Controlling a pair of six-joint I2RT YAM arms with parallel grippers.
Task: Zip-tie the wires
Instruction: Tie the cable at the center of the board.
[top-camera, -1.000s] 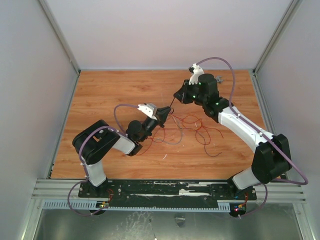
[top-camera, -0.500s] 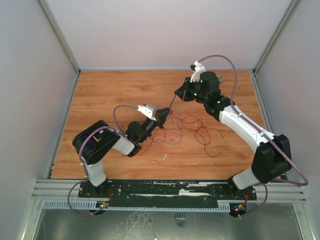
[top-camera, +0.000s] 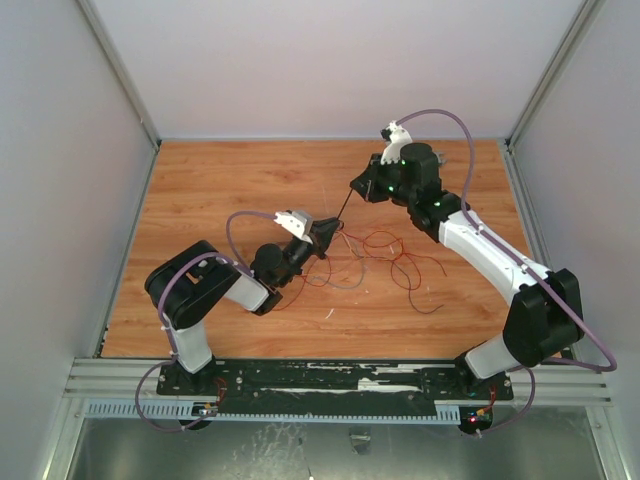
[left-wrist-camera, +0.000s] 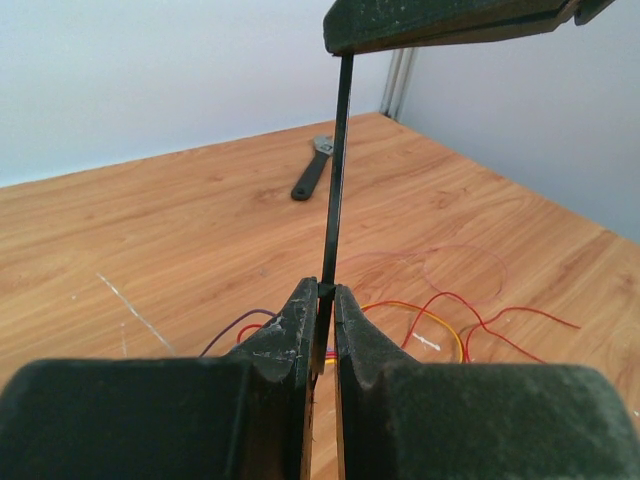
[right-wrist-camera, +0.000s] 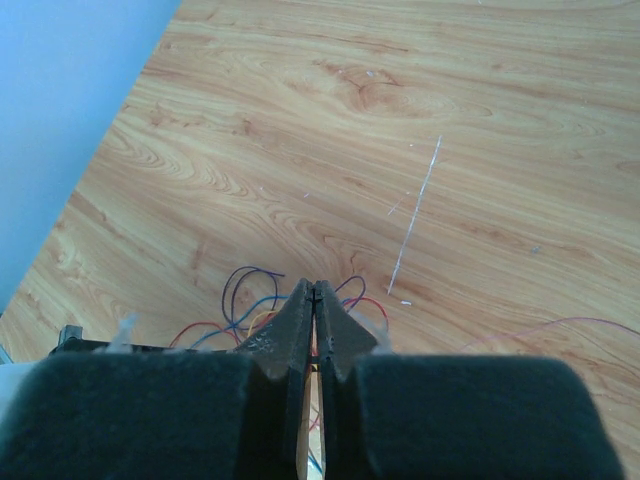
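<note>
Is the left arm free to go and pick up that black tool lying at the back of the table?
Probably not now: the left gripper is shut on the zip tie, whose other end the right gripper holds. The tool lies in the open.

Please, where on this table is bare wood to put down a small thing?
Bare: the far-left part of the table, between the left wall and the left arm; also the near strip in front of the wires. Crowded: the middle, where the wires sprawl and the left gripper and right gripper hold the zip tie.

Right pincer (top-camera: 352, 190) has edged slightly farther back.
</note>
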